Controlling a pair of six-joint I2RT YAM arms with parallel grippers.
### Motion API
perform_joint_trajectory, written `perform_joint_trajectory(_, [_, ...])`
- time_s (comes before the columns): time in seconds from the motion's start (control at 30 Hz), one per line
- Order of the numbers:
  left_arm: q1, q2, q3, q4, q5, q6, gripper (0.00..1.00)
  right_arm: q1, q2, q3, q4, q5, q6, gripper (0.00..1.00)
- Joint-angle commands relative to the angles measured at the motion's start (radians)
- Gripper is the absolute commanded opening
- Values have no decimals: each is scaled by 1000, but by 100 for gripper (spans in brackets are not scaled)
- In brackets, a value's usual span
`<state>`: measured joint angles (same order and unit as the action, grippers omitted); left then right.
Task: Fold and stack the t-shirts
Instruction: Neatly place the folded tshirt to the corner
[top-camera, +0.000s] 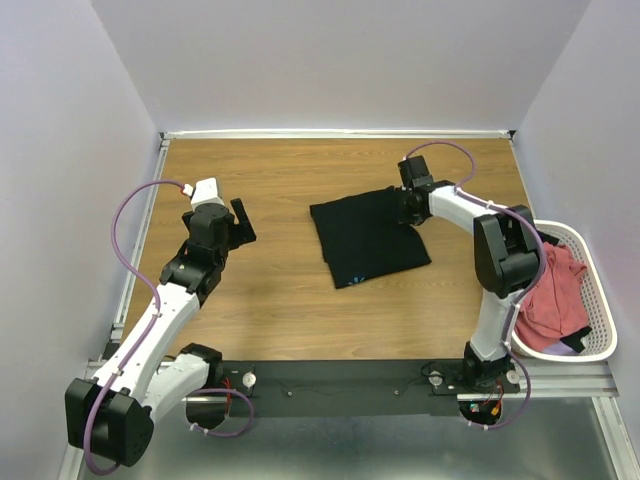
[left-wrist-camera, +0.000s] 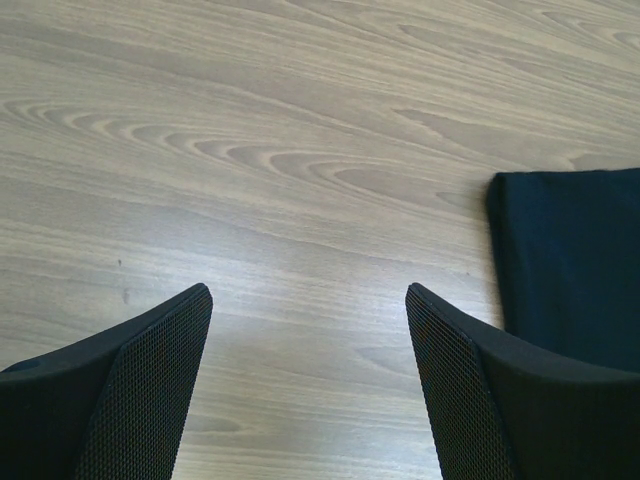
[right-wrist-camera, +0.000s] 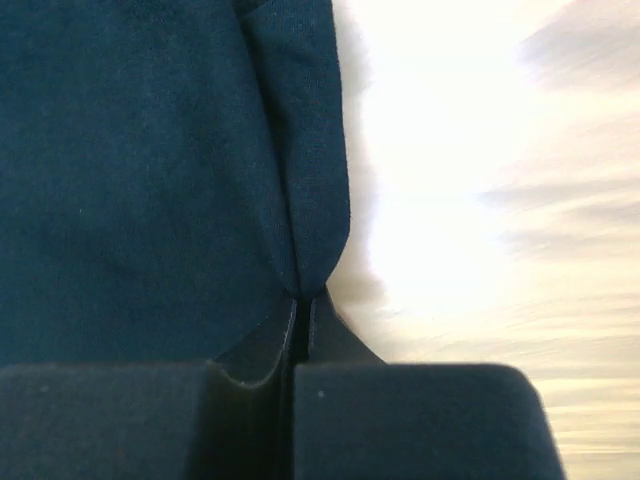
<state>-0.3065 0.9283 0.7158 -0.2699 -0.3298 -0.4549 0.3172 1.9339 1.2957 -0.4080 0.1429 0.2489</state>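
Figure: overhead view with 2 wrist views. The black t-shirt (top-camera: 365, 240) lay flat and partly folded near the middle of the tabletop (top-camera: 260, 320), forming a compact, nearly square panel with its edges skewed to the tabletop's edges. We could read no clear long axis from its outline.

The right hand (top-camera: 405, 205) sat at the far-right corner of the black t-shirt. In the right wrist view its jaws were clenched together on a raised ridge of the dark cloth, so it was grasping the black t-shirt at that edge.

The left hand (top-camera: 235, 225) hung well apart to the left of the black t-shirt, released, with its 2 fingers (left-wrist-camera: 150, 390) spread over bare wood and nothing between them. Only the shirt's left edge entered the left wrist view, at the right side.

The salmon-red t-shirts (top-camera: 555, 290) lay heaped in the white mesh basket (top-camera: 603, 335), to the right of the black t-shirt and beyond the right arm.

We judged that the coming move turned on 1 relation: the pinched corner lay on the right arm's side, with the rest of the panel spread leftward and nearward from it. A pull toward the far right would therefore drag the whole shirt away from the left hand.
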Motion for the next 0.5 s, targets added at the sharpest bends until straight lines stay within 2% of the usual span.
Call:
perform_joint_trajectory(0.0, [9, -11, -6, 26, -37, 10, 86, -46, 69, 85, -11, 334, -183, 1])
perform_joint_trajectory(0.03, [9, -14, -6, 26, -37, 9, 86, -61, 104, 137, -9, 430, -257, 1])
perform_joint_trajectory(0.17, [9, -28, -15, 12, -41, 13, 86, -122, 215, 310, -3, 630, -385, 1])
perform_joint_trajectory(0.27, [9, -39, -26, 14, -40, 16, 86, -173, 304, 469, 12, 699, -451, 1])
perform_joint_trajectory(0.47, [9, 9, -19, 15, -54, 12, 86, -266, 436, 684, 75, 793, -562, 1])
